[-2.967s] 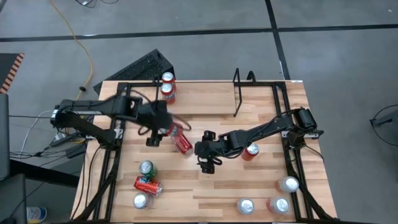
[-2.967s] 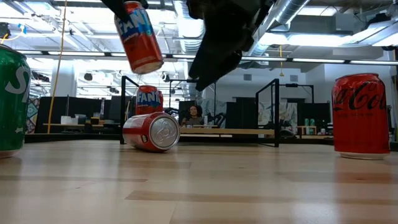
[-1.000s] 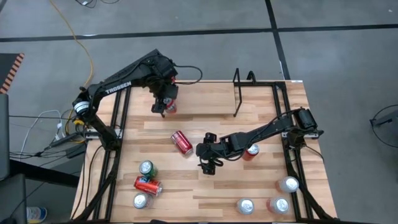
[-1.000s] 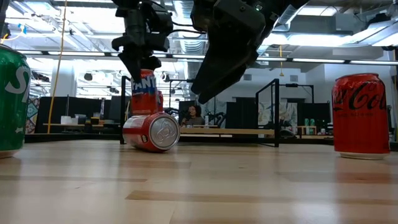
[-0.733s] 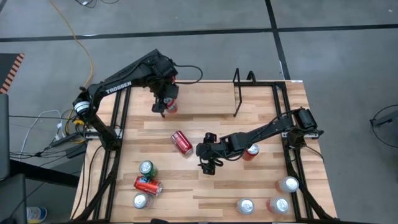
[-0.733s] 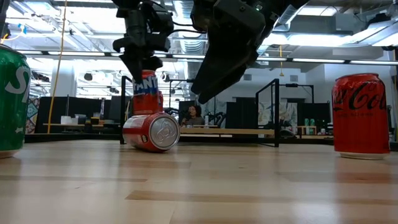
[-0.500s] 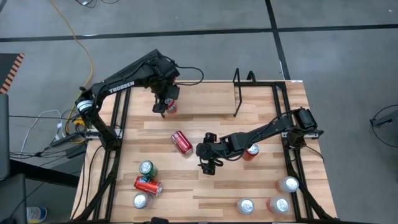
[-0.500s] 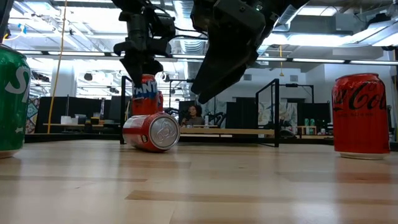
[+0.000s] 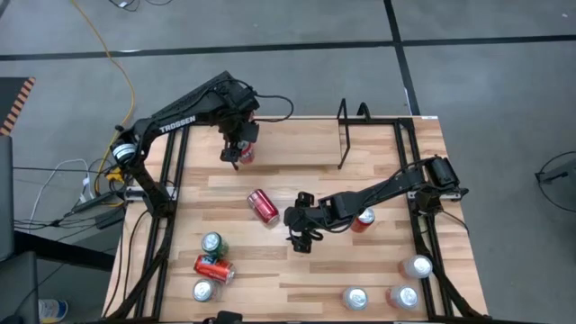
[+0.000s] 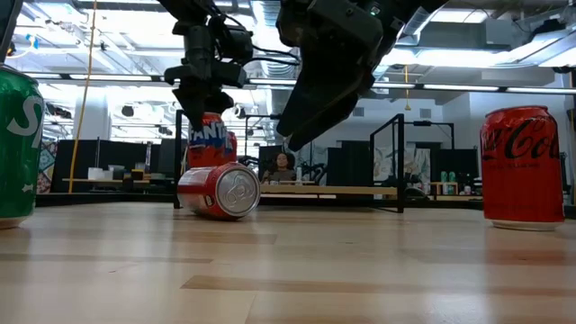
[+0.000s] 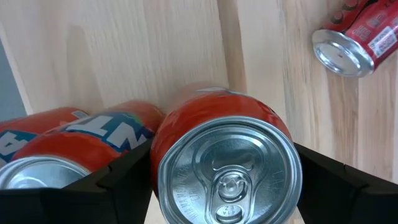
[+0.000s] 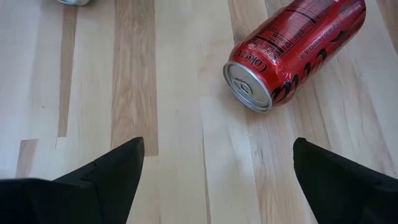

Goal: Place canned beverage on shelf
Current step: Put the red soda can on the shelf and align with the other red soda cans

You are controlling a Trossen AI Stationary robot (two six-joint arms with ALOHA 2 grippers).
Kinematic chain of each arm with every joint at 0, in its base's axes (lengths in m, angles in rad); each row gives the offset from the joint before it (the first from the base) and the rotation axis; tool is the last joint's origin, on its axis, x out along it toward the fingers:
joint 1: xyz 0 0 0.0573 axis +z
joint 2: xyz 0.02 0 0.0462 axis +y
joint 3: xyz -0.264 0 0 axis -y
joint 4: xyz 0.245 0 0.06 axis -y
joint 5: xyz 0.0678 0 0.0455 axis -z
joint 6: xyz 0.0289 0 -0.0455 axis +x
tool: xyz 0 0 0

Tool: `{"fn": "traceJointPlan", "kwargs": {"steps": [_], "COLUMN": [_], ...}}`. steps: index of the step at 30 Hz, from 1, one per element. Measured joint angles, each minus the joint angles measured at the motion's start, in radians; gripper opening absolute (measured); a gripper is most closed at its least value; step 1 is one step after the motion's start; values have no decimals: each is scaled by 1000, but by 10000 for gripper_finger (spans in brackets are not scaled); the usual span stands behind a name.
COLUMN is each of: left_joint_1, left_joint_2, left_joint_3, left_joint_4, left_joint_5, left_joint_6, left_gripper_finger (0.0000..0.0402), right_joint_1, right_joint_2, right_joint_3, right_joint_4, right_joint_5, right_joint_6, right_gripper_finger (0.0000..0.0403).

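my left hand [image 9: 238, 151] is clamped around an upright orange can [image 11: 224, 162], fingers on either side of it, its long axis vertical and its base down at the left end of the raised shelf, right beside a second orange can [image 11: 68, 146]. the shelf [image 9: 351, 135] runs from there to my right along the far edge. my right hand [image 9: 301, 236] hangs spread wide and empty mid-counter, to the right of the toppled red can [image 12: 292, 53].

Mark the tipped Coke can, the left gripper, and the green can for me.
Tipped Coke can [image 12: 297, 45], right wrist view, on its side wall.
Left gripper [image 9: 238, 144], high view, between its fingertips.
Green can [image 10: 16, 148], low view, on its side wall.
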Motion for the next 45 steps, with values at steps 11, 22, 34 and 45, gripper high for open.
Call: {"fn": "traceJointPlan", "kwargs": {"steps": [11,22,34,45], "left_joint_1": [3,4,6,6], "left_joint_2": [0,6,9,10], "left_joint_3": [0,0,-14,-18], "left_joint_4": [9,2,13,14], "left_joint_5": [1,-6,-6,-77], "left_joint_6": [-15,-15,-24,-81], "left_gripper_finger": [293,293,293,343], "right_joint_1": [9,9,9,9], "right_joint_2": [0,0,0,0], "right_joint_3": [0,0,0,0], "right_joint_4": [-1,-2,-2,-2], "right_joint_5": [0,0,0,0], "right_joint_6": [3,3,2,0], "right_gripper_finger": [384,384,384,384]}}
